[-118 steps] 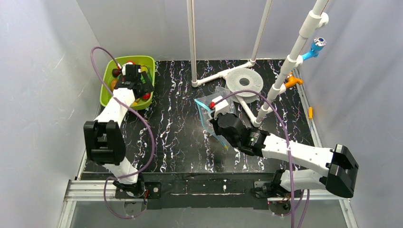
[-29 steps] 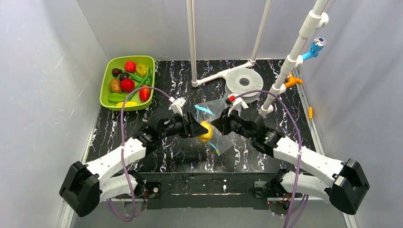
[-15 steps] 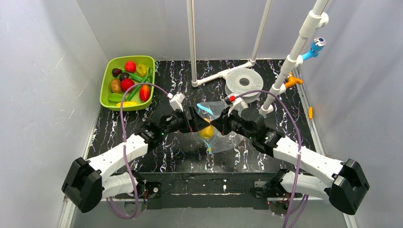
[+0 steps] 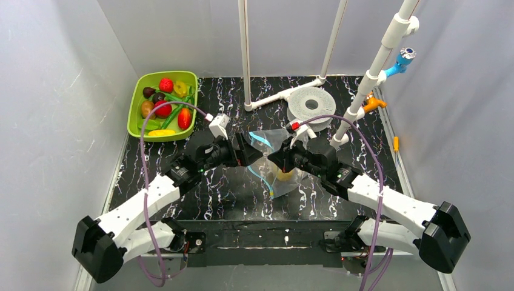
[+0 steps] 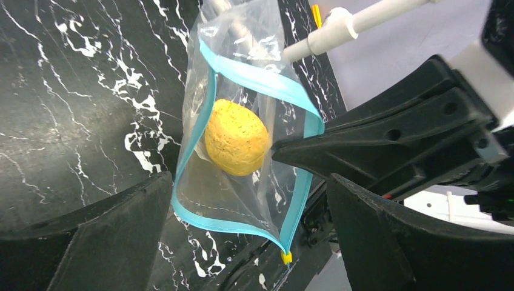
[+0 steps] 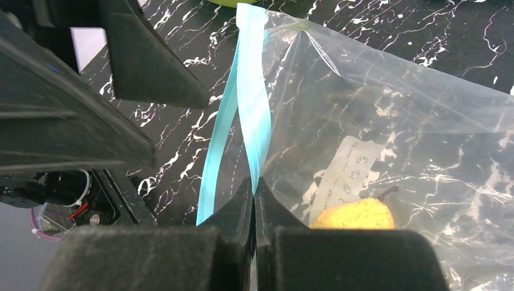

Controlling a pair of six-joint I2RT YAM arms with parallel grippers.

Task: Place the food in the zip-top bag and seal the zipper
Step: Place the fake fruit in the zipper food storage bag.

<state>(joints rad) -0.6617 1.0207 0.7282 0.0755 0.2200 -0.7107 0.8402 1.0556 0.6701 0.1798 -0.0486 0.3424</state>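
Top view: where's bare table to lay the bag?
Bare marble between the lime-green tray and the white pipe stand, and along the front edge between the arms. Crowded: centre, where left gripper, right gripper and zip-top bag meet, plus the white spool corner.

The clear, crinkly bag [image 5: 225, 195] is being held up at the centre of the overhead view, its mouth gaping. The light-blue zipper [image 5: 257, 76] is lying unsealed, its strips bowing apart, one pinched in the right tool [image 6: 254, 182]. A yellow pear [image 5: 236, 137] is sitting inside, beside the white label [image 6: 350, 168].
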